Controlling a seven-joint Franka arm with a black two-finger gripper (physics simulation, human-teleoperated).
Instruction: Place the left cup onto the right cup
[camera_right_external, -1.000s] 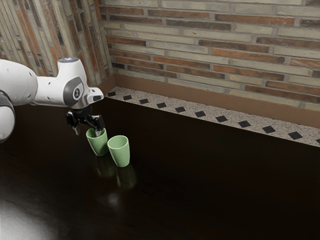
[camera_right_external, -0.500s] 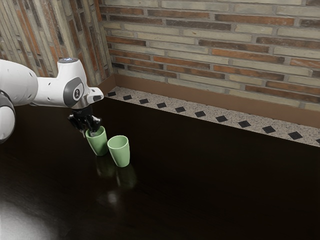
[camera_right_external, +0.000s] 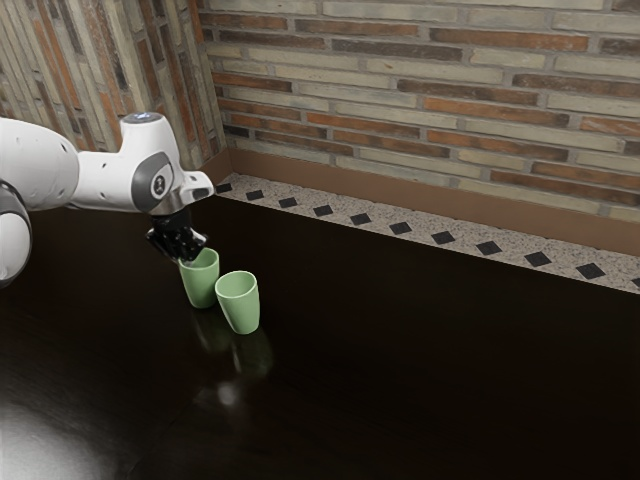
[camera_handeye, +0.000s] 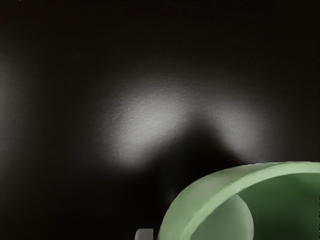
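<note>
Since a moment ago we have closed our gripper (camera_right_external: 181, 246) on the rim of the left cup (camera_right_external: 201, 280) and begun lifting it. The cup hangs just beside the right cup (camera_right_external: 238, 301), barely above the table (camera_right_external: 400, 380). The grasp looks made, so next we should raise it higher and carry it over.

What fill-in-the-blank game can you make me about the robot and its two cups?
1. The left cup and the right cup are both ____ in colour.
2. The gripper pinches the left cup at its ____.
3. The wall behind the table is built of ____.

Missing words: green, rim, bricks.
</note>
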